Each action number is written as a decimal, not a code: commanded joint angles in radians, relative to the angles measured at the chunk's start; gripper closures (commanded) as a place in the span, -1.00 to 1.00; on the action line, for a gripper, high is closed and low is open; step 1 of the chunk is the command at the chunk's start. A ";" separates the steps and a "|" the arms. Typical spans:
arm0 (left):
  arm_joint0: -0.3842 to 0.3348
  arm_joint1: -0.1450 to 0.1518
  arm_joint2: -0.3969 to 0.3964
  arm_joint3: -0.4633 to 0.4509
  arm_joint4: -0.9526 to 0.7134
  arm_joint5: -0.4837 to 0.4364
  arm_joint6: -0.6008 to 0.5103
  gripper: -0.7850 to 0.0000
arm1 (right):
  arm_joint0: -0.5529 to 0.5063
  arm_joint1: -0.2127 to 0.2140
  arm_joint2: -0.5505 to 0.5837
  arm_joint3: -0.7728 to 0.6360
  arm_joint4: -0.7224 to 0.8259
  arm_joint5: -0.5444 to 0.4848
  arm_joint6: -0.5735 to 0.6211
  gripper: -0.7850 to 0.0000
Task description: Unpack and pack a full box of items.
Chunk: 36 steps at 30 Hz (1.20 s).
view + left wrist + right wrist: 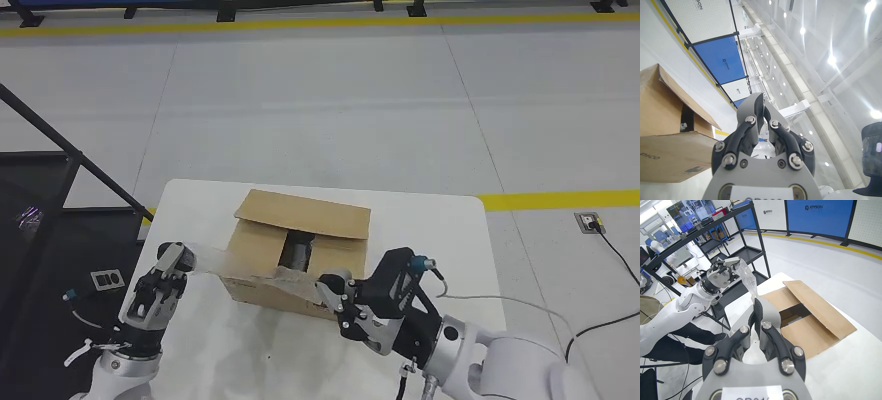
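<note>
Clamped shut on opposite ends of a clear plastic strip [225,263], left gripper [178,258] at lower left and right gripper [332,287] at lower centre, its long axis running left-right along the near wall of the open box [305,212] at mid-frame.

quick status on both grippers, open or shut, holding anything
left gripper: shut, holding one end of the clear crinkled plastic strip.
right gripper: shut on the strip's other end.
</note>
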 commanded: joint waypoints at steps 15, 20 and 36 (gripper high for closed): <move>0.043 0.002 -0.023 -0.050 -0.048 -0.041 -0.054 1.00 | -0.020 -0.006 0.027 0.000 0.005 -0.101 -0.003 1.00; 0.042 0.003 -0.037 -0.043 -0.047 -0.034 -0.053 1.00 | -0.032 -0.008 0.044 0.000 0.008 -0.086 0.004 1.00; -0.091 0.006 0.006 0.142 0.186 0.066 0.039 1.00 | 0.047 -0.031 -0.009 0.197 0.084 0.036 0.140 1.00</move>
